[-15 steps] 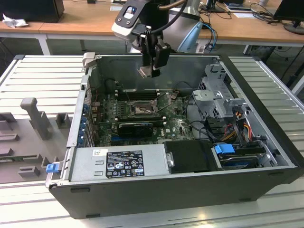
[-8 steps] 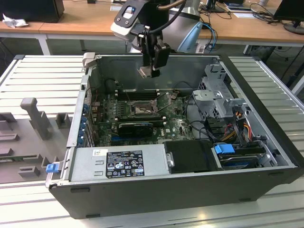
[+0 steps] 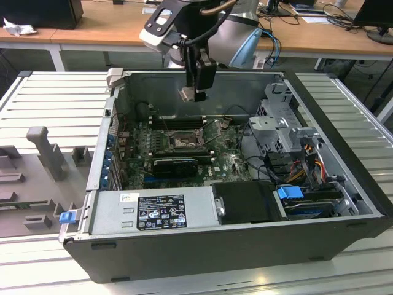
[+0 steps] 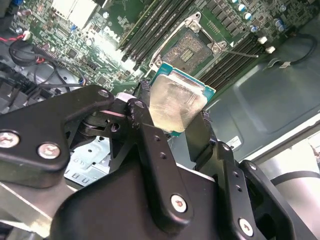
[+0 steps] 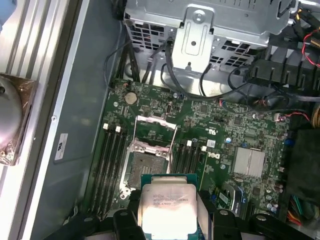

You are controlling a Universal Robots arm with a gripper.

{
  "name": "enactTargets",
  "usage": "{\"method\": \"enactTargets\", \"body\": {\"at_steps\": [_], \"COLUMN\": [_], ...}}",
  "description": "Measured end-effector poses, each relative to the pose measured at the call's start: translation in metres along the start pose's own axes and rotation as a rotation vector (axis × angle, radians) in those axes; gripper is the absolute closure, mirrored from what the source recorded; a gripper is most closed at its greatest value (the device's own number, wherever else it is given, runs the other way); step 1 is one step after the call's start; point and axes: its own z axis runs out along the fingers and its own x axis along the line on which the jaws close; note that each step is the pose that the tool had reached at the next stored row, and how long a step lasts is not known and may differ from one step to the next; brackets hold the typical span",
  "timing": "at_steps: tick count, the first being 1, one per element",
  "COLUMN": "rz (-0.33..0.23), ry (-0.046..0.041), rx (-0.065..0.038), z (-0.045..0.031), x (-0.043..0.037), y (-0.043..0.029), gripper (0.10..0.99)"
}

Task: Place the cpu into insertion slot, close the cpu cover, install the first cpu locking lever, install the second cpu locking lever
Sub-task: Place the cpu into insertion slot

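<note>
the arm reaches down into the open black computer case (image 3: pixel 202 246), with the gripper (image 3: pixel 195 92) pointing at the green motherboard (image 3: pixel 227 163). its fingers (image 4: pixel 150 140) clamp the edges of the small silvery square cpu (image 4: pixel 177 97), held aloft. below the gripper lies the dark-framed square insertion slot (image 5: pixel 141 167), bare, its thin metal cpu cover (image 5: pixel 149 145) tilted up.

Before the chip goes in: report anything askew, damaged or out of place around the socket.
Nothing stands out. The pale silvery square cpu sits straight in the black gripper above the green motherboard; the dark-framed square insertion slot lies bare, its dull-metal cpu cover swung open.
</note>
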Motion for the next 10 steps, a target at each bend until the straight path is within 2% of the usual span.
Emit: {"method": "enactTargets", "body": {"at_steps": [10], "rz": [0.008], "ry": [-0.0007], "rx": [0.0], "z": [0.0055], "x": [-0.0001], "y": [-0.0003], "gripper": [0.561]}}
